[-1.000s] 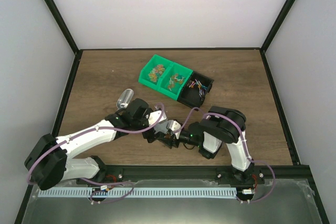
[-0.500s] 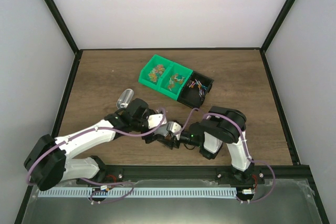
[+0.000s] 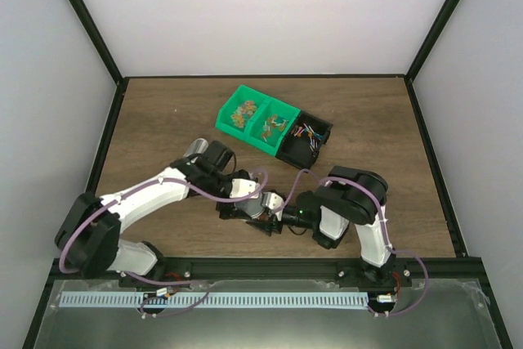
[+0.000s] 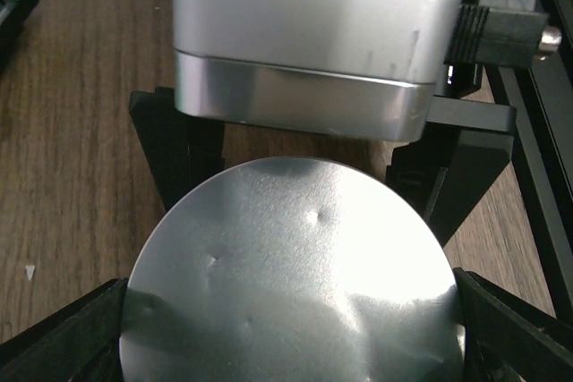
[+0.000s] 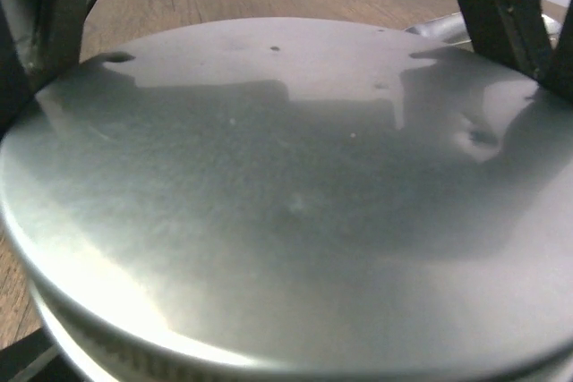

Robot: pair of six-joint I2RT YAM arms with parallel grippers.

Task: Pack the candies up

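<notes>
The candies lie as small mixed-colour pieces in the green bin's two compartments (image 3: pixel 245 112) and in the black bin (image 3: pixel 306 132). A round silver tin (image 3: pixel 265 204) sits between both grippers near the table's front. My left gripper (image 3: pixel 249 208) is shut on the tin from the left. In the left wrist view the tin's flat face (image 4: pixel 295 257) fills the space between the fingers (image 4: pixel 63 337). My right gripper (image 3: pixel 279 217) is shut on it from the right. The tin's ribbed-edged lid (image 5: pixel 286 176) fills the right wrist view. A clear cup (image 3: pixel 194 149) lies on its side behind the left arm.
The green bin (image 3: pixel 222 120) and the black bin (image 3: pixel 288 153) stand joined at the back middle. Dark frame posts and white walls enclose the table. A black rail (image 3: pixel 270 266) runs along the front edge.
My left arm's elbow has swung back toward the clear cup and partly covers it. Its gripper has shifted slightly toward the front. The tin and the right arm stay put.
</notes>
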